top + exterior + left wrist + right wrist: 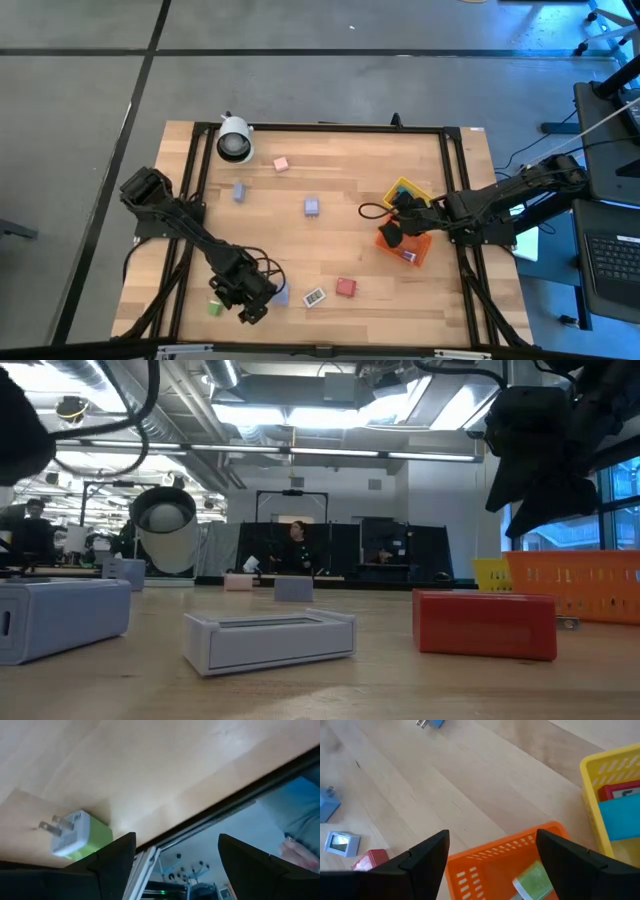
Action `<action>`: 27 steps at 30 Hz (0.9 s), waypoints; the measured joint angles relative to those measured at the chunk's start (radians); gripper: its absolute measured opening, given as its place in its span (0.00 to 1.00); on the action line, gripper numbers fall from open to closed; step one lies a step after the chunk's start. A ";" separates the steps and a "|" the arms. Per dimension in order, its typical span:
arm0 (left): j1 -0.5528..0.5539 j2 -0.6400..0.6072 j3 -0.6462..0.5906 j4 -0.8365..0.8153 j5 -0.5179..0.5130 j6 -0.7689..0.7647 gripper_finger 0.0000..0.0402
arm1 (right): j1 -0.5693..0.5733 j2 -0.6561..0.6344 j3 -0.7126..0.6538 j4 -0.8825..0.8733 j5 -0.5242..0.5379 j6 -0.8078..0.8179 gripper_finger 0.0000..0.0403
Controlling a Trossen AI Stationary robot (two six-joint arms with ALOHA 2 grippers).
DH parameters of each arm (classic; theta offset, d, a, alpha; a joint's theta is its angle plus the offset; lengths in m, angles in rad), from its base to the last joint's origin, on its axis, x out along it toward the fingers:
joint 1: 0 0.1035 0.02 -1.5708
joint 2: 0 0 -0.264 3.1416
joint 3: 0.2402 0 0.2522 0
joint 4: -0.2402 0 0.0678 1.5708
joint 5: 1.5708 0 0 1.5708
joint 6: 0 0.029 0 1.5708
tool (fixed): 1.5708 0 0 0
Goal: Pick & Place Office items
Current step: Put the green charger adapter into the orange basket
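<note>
High view. Orange bin [412, 250] on the wooden table [330, 215], near its right edge; a lavender and a white piece show inside. Yellow bin [404, 187] touches the orange bin on the far side; a teal piece shows inside. Right gripper [392, 232] hangs over the orange bin's left rim. Left gripper [250, 303] sits well left of the orange bin, at the table's near edge. Loose items left of the orange bin: red block [346, 288], white piece [314, 297], lavender block [312, 207], blue piece [239, 192], pink block [281, 163], green plug [214, 308]. White cylinder [234, 139] stands at the far left corner.

Low view. Red block [485, 624] lies flat, long axis across the picture, just left of the orange bin [580, 585]. White piece [270, 636] lies flat farther left. Workshop room behind, with ceiling lights and a person standing.

Left wrist view. Left fingers [118, 862] spread, nothing between them. Green plug [80, 833] lies on its side by the table edge, prongs pointing away from the fingers.

Right wrist view. Right fingers [427, 857] spread, empty, over the orange bin [505, 865], which holds a green piece [535, 879]. Yellow bin [612, 802] holds a teal piece [619, 820] and a red piece [620, 792].
</note>
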 joint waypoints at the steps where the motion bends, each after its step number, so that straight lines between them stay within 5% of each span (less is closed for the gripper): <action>1: 0.000 -0.010 0.000 -0.005 -0.001 -0.001 0.69 | -0.001 0.000 0.000 0.000 -0.003 0.000 0.74; 15: -0.111 -0.186 0.000 -0.356 -0.189 -0.247 0.69 | -0.003 0.000 0.000 0.000 -0.007 0.001 0.74; 27: -0.225 -0.122 0.000 -0.260 -0.248 -0.463 0.69 | -0.003 0.000 0.000 0.001 -0.007 0.001 0.74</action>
